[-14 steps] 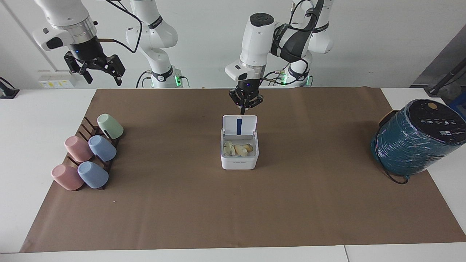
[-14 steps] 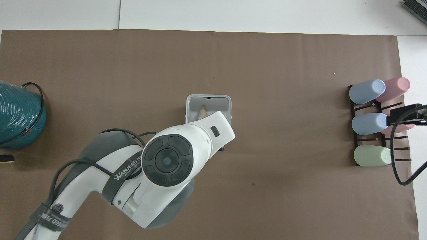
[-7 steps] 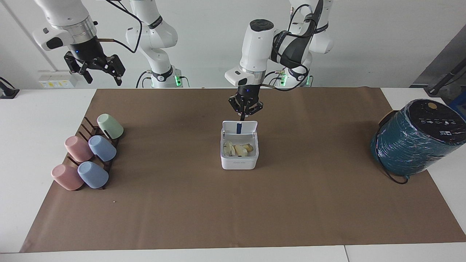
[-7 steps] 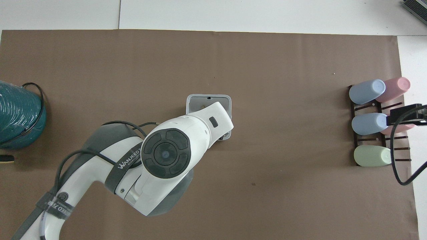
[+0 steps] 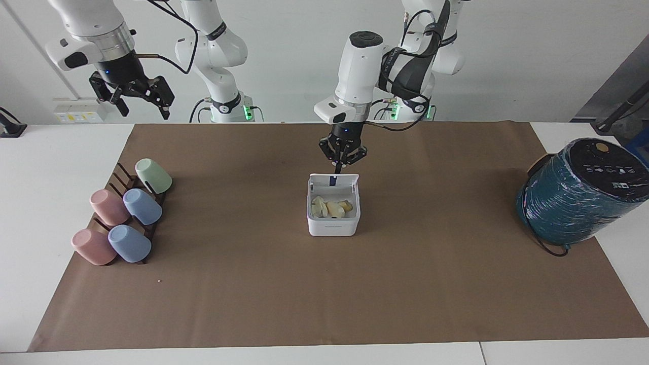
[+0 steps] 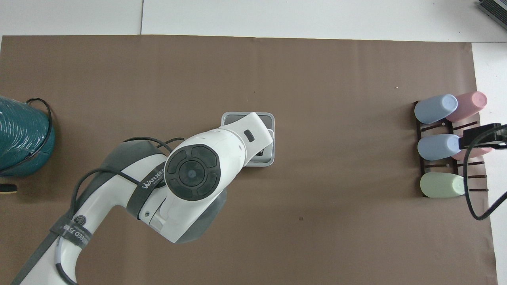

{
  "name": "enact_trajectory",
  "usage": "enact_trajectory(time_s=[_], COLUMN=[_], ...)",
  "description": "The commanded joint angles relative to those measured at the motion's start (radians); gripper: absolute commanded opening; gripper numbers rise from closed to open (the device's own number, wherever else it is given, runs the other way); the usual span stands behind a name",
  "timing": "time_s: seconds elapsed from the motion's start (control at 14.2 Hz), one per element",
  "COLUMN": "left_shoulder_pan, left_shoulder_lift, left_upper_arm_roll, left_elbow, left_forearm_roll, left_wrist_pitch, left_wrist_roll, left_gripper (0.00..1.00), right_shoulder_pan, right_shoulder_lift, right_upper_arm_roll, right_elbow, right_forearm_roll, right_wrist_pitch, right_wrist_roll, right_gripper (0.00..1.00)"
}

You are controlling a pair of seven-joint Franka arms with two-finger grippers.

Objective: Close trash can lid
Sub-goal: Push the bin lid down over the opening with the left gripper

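The white trash can (image 5: pixel 333 223) stands in the middle of the brown mat, with crumpled yellowish scraps inside. Its lid (image 5: pixel 342 180) is hinged on the side nearer to the robots. It leans partway down over the opening, with the blue strip on its underside still showing. My left gripper (image 5: pixel 338 166) points down at a slight tilt with its fingers together, and its tip is at the lid's upper edge. In the overhead view the left arm covers most of the can (image 6: pixel 270 159). My right gripper (image 5: pixel 134 99) is open and waits high over the right arm's end of the table.
A dark rack (image 5: pixel 123 178) with several pastel cups lying on it sits toward the right arm's end. A big teal-wrapped cylinder with a black top (image 5: pixel 578 195) and a black cable lies at the left arm's end.
The lid has swung from nearly upright to leaning down over the can. My left gripper has moved down and away from the robots with it. The right arm has not moved.
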Motion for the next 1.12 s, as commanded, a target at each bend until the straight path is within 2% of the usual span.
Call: enact_trajectory(time_s=[0.0, 0.42, 0.7, 1.05], left_shoulder_pan=[0.007, 0.007, 0.008, 0.007], left_shoulder_lift=[0.047, 0.146, 0.218, 0.209], left_upper_arm_roll=[-0.003, -0.002, 0.0, 0.003], left_elbow=[0.017, 0.025, 0.079, 0.095], left_forearm_roll=[0.024, 0.024, 0.024, 0.024], left_wrist_pitch=[0.044, 0.147, 0.158, 0.101], left_wrist_roll=[-0.012, -0.017, -0.02, -0.02], left_gripper=[0.0, 0.0, 0.0, 0.0], right_shoulder_pan=[-0.007, -0.007, -0.007, -0.007], right_shoulder_lift=[-0.012, -0.012, -0.012, -0.012], right_upper_arm_roll=[0.003, 0.003, 0.003, 0.003], right_elbow=[-0.005, -0.005, -0.005, -0.005], right_forearm_roll=[0.022, 0.022, 0.022, 0.022], right_wrist_pitch=[-0.013, -0.013, -0.013, -0.013], right_wrist_roll=[-0.019, -0.019, -0.019, -0.019], right_gripper=[1.0, 1.0, 1.0, 1.0])
